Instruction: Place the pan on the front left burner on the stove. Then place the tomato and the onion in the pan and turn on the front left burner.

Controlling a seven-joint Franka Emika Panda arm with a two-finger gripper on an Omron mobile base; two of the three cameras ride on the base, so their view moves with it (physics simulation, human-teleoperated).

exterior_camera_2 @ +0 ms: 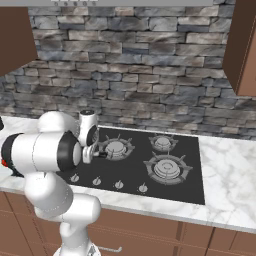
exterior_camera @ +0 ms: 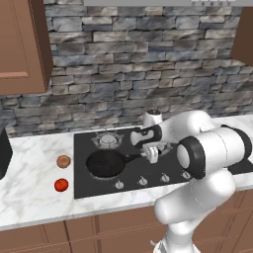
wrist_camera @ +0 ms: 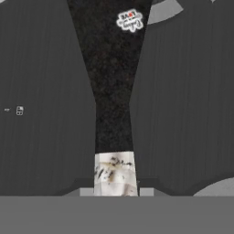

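One stove point(exterior_camera: 168, 170), a flat black cooktop set into one marble tabletop point(exterior_camera: 29, 192). One pan point(exterior_camera: 105, 164) with a single long handle. One tomato point(exterior_camera: 61, 185) and one onion point(exterior_camera: 63, 161). Burners: three stand uncovered in the right base view, at point(exterior_camera_2: 116, 148), point(exterior_camera_2: 163, 142) and point(exterior_camera_2: 167, 169); the left base view shows one more at the rear left point(exterior_camera: 108, 140), and the pan sits where a further one would lie. Knobs: four along the front edge, at point(exterior_camera_2: 74, 177), point(exterior_camera_2: 96, 181), point(exterior_camera_2: 119, 184) and point(exterior_camera_2: 143, 188). One robot arm, carrying one hand point(exterior_camera: 152, 154) with two fingers point(wrist_camera: 45, 114).
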